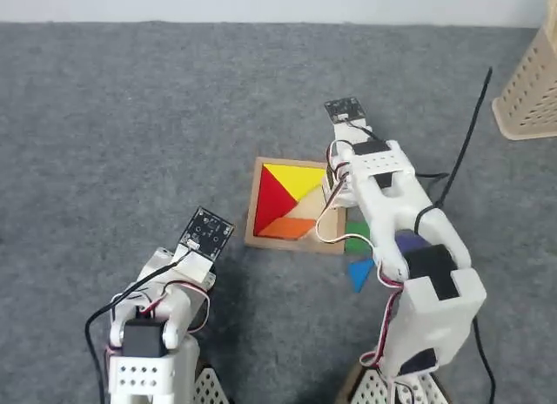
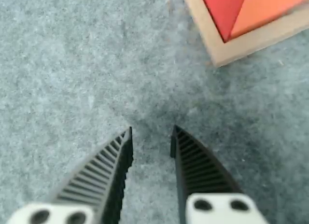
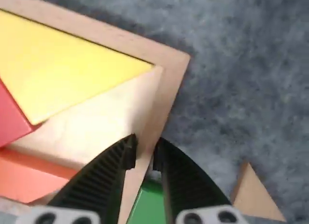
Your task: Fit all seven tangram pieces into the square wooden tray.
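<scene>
The square wooden tray (image 1: 253, 234) lies mid-table and holds a yellow triangle (image 1: 294, 179), a red triangle (image 1: 271, 202) and an orange parallelogram (image 1: 287, 226). My right gripper (image 3: 144, 154) hangs over the tray's rim (image 3: 164, 93) beside the bare tray floor (image 3: 96, 127), its fingers only a narrow gap apart with nothing between them. A green piece (image 1: 357, 243), a blue triangle (image 1: 361, 273) and a purple piece (image 1: 409, 241) lie on the carpet by the right arm. A tan triangle (image 3: 253, 195) lies outside the tray. My left gripper (image 2: 150, 137) is open over bare carpet, short of the tray corner (image 2: 227, 52).
Grey carpet covers the table. A pale slatted basket (image 1: 531, 82) stands at the far right edge. A black cable (image 1: 466, 143) runs behind the right arm. Open carpet lies left of and beyond the tray.
</scene>
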{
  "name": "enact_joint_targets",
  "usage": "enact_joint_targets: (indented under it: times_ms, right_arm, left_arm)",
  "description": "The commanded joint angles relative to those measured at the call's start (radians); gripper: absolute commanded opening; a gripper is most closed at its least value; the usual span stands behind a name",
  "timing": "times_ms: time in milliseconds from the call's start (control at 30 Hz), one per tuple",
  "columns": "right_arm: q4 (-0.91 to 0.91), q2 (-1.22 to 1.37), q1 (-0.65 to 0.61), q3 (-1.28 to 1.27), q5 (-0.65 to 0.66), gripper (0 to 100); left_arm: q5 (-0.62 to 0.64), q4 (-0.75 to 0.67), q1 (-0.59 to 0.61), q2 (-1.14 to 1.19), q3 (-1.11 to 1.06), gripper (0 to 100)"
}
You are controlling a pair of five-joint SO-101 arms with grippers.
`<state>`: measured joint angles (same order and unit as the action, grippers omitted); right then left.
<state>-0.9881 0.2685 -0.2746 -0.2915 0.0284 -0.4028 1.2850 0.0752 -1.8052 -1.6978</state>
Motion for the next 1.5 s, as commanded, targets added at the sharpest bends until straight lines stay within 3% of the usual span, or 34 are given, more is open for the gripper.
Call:
enact_joint_targets:
  times_ms: [0, 200, 367, 600, 800, 967, 1467]
  right_arm:
    - [-0.048, -0.015, -0.001, 0.061, 0.029, 4.6]
    - [-0.156, -0.027, -0.048, 0.107, 0.029, 22.5]
    - [-0.283, -0.102, -0.024, 0.167, 0.035, 21.9]
    - [-0.423, -0.268, 0.110, 0.144, 0.345, 18.4]
    - [-0.249, -0.294, 0.185, -0.098, 0.577, 18.8]
    - [-0.127, -0.283, 0.216, -0.190, 0.588, 18.8]
    - [-0.036, -0.136, 0.246, -0.160, 0.588, 18.8]
  left_arm:
    - [0.008, 0.000, 0.005, -0.021, 0.013, 12]
    - [0.008, 0.000, 0.005, -0.021, 0.013, 12]
    - [0.008, 0.000, 0.005, -0.021, 0.013, 12]
    - [0.008, 0.000, 0.005, -0.021, 0.013, 12]
    - [0.008, 0.000, 0.005, -0.021, 0.013, 12]
    - [0.008, 0.000, 0.005, -0.021, 0.013, 12]
    - [0.008, 0.000, 0.005, -0.021, 0.013, 12]
